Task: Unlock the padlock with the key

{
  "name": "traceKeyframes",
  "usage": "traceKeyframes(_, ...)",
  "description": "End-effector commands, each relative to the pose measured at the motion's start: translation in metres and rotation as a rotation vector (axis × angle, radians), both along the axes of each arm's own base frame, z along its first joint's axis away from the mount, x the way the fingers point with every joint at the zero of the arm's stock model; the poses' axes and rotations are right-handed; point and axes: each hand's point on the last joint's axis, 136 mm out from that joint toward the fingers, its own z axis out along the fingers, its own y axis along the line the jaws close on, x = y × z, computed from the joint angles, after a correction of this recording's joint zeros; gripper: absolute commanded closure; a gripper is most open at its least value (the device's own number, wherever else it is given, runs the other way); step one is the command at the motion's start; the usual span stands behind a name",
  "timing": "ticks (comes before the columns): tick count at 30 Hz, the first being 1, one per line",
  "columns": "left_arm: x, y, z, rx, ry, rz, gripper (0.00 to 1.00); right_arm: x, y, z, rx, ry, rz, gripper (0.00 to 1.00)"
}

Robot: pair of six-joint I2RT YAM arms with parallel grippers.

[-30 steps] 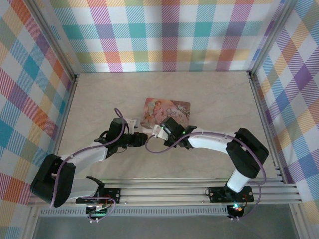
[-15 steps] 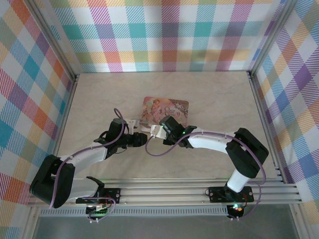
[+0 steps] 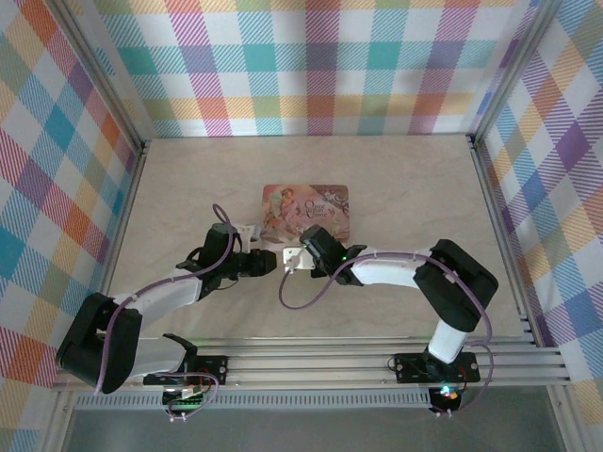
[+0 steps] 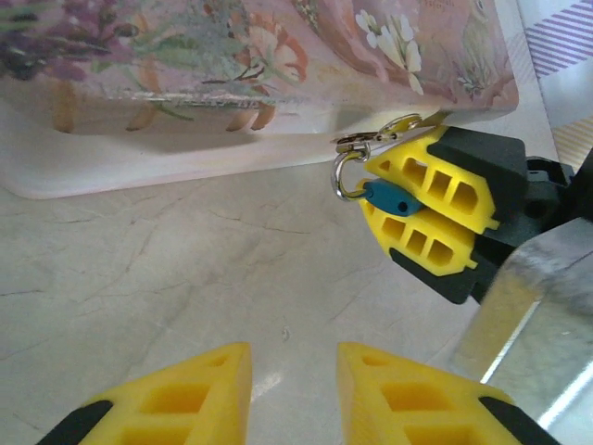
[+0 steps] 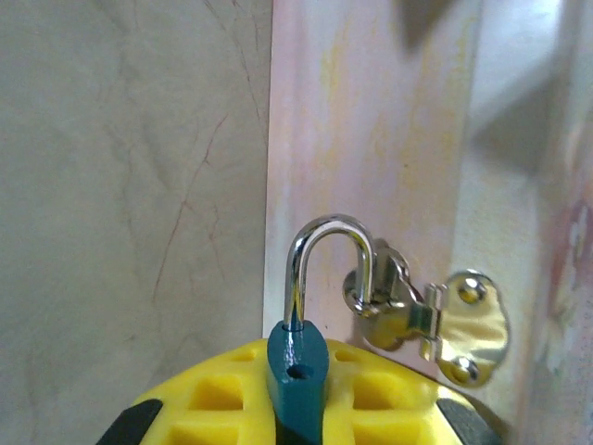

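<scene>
1. A pale, marble-patterned table [image 3: 415,179] is taking up the middle of the top view. Plaid walls [image 3: 311,66] in many colours are closing it in at the top, left and right of the frame.
2. A pink tin [image 3: 306,209] with a printed picture is lying flat near the centre of the frame, just above the two grippers.
3. Bare surface is stretching across the upper part of the frame and down both sides of the tin. Aluminium rails [image 3: 377,363] are running along the bottom edge, where the arm bases are sitting.
4. The left arm is reaching from the lower left toward the centre, low over the table, with the left gripper [image 3: 267,265] pointing right. In the left wrist view its yellow fingers [image 4: 185,389] are standing apart at the bottom of the frame, with nothing between them and bare table beyond.
5. The right arm is bending in from the lower right, and the right gripper [image 3: 287,261] is facing the left one, just beside it and below the middle of the tin's lower edge.
6. The right gripper's fingers are pressing together on the blue body of the padlock [image 5: 296,366]. The lock is showing at right of centre in the left wrist view, near the tin's side.
7. The padlock's silvery shackle [image 5: 326,243] is arching upward and meeting a silvery clasp [image 5: 435,320] on the tin's side wall.
</scene>
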Motion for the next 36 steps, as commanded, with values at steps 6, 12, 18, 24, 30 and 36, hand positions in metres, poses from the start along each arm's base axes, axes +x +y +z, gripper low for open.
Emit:
traceKeyframes(6, 0.001, 0.009, -0.003, 0.013, 0.026, 0.037, 0.71, 0.007, 0.015, 0.014, 0.017, -0.122, 0.046, 1.00)
traceKeyframes(12, 0.005, 0.008, 0.001, 0.013, 0.022, 0.039, 0.71, 0.012, 0.019, 0.041, 0.070, -0.131, 0.002, 1.00)
traceKeyframes(18, 0.006, 0.008, 0.000, 0.016, 0.026, 0.042, 0.71, 0.015, 0.012, 0.055, 0.063, -0.134, -0.050, 1.00)
traceKeyframes(24, 0.007, 0.011, -0.003, 0.027, 0.031, 0.053, 0.71, 0.012, 0.002, 0.061, 0.036, -0.096, -0.113, 1.00)
traceKeyframes(30, 0.007, 0.011, -0.003, 0.027, 0.033, 0.054, 0.71, 0.011, -0.001, 0.048, -0.013, -0.096, -0.091, 1.00)
traceKeyframes(36, 0.004, 0.019, -0.005, 0.045, 0.039, 0.079, 0.71, 0.010, 0.013, 0.053, 0.023, -0.095, -0.069, 1.00)
